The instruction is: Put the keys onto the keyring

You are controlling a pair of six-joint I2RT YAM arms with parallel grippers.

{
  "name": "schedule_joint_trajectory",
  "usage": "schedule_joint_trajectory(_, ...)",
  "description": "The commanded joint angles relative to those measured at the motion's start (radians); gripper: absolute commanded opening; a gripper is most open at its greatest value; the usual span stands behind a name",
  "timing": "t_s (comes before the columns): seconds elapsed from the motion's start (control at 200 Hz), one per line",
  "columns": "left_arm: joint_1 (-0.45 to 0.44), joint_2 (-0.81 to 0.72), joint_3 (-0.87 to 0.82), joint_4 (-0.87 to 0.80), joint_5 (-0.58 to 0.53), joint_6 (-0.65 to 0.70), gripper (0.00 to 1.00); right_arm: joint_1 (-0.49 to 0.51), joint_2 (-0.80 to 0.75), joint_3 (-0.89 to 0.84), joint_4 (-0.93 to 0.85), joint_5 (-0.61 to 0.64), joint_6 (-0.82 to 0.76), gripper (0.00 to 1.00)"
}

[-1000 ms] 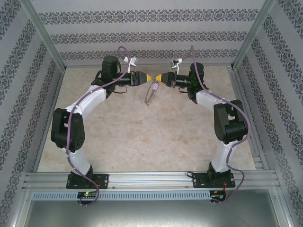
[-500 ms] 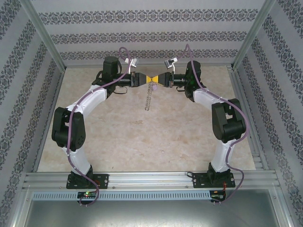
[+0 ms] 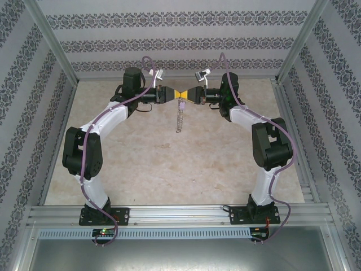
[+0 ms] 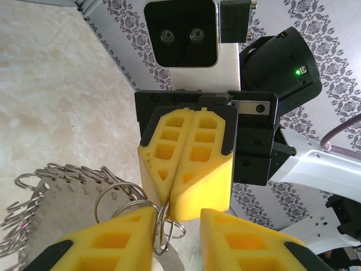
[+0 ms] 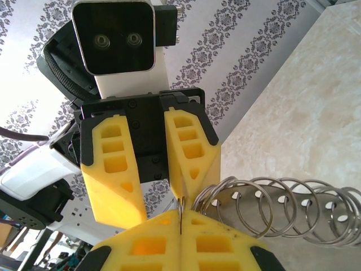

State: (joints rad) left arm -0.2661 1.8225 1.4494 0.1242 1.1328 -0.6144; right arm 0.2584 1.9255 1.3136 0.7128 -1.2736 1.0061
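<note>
So the keyring, keys and all, is pinched at its top by the clamped-shut right gripper and hung straight down below it, while the left gripper is set nose-to-nose against it, jaws parted around the same spot.

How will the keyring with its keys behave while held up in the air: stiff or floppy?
Probably floppy: the keyring hangs chain-like below the pinching right gripper. The keys fan loosely, so they would likely swing when moved. Thin smooth wire might slip from that pinch.
</note>
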Motion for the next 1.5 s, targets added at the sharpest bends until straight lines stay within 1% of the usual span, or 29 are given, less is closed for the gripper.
schedule_joint_trajectory(0.0,0.008,0.008,-0.012,0.073,0.034,-0.011,0.22,0.01,0.006,0.021,0.04,-0.006,-0.021,0.0)
schedule_joint_trajectory(0.15,0.01,0.005,-0.016,0.076,0.037,-0.014,0.11,0.01,0.007,0.022,0.04,-0.003,-0.02,0.0)
schedule_joint_trajectory(0.21,0.01,0.003,-0.021,0.078,0.038,-0.016,0.1,0.01,0.009,0.022,0.04,0.0,-0.021,0.0)
schedule_joint_trajectory(0.26,0.009,0.001,-0.024,0.083,0.039,-0.017,0.06,0.012,0.01,0.023,0.039,0.003,-0.019,0.0)
schedule_joint_trajectory(0.32,0.01,0.001,-0.029,0.088,0.036,-0.02,0.05,0.012,0.011,0.025,0.04,0.003,-0.018,0.0)
schedule_joint_trajectory(0.365,0.009,0.001,-0.032,0.095,0.036,-0.025,0.0,0.013,0.01,0.026,0.04,0.003,-0.018,0.0)
schedule_joint_trajectory(0.49,0.009,-0.002,-0.043,0.139,0.036,-0.05,0.0,0.012,0.004,0.02,0.042,0.007,-0.015,0.0)
schedule_joint_trajectory(0.495,0.01,-0.002,-0.044,0.141,0.037,-0.051,0.0,0.012,0.002,0.018,0.041,0.009,-0.015,0.03)
schedule_joint_trajectory(0.51,0.009,-0.003,-0.046,0.148,0.038,-0.056,0.0,0.012,0.0,0.017,0.041,0.011,-0.015,0.06)
schedule_joint_trajectory(0.58,0.008,-0.007,-0.048,0.169,0.039,-0.067,0.0,0.003,-0.016,-0.001,0.043,0.028,-0.021,0.26)
schedule_joint_trajectory(0.635,0.008,-0.009,-0.048,0.179,0.041,-0.075,0.0,-0.008,-0.033,-0.021,0.044,0.044,-0.024,0.36)
schedule_joint_trajectory(0.68,0.01,-0.012,-0.048,0.185,0.041,-0.078,0.0,-0.019,-0.046,-0.037,0.049,0.053,-0.022,0.38)
schedule_joint_trajectory(0.824,0.01,-0.016,-0.049,0.224,0.048,-0.11,0.0,-0.042,-0.092,-0.092,0.057,0.072,-0.03,0.42)
schedule_joint_trajectory(1.089,0.008,-0.023,-0.049,0.279,0.055,-0.157,0.0,-0.04,-0.147,-0.177,0.071,0.08,-0.058,0.42)
schedule_joint_trajectory(1.194,0.009,-0.02,-0.048,0.315,0.062,-0.191,0.0,-0.037,-0.149,-0.191,0.075,0.077,-0.069,0.43)
schedule_joint_trajectory(1.239,0.008,-0.02,-0.049,0.328,0.065,-0.202,0.0,-0.035,-0.149,-0.195,0.074,0.077,-0.075,0.44)
schedule_joint_trajectory(1.369,0.008,-0.023,-0.046,0.334,0.07,-0.212,0.0,-0.036,-0.147,-0.197,0.084,0.092,-0.086,0.47)
schedule_joint_trajectory(1.499,0.009,-0.026,-0.047,0.339,0.072,-0.217,0.0,-0.035,-0.139,-0.173,0.091,0.101,-0.083,0.47)
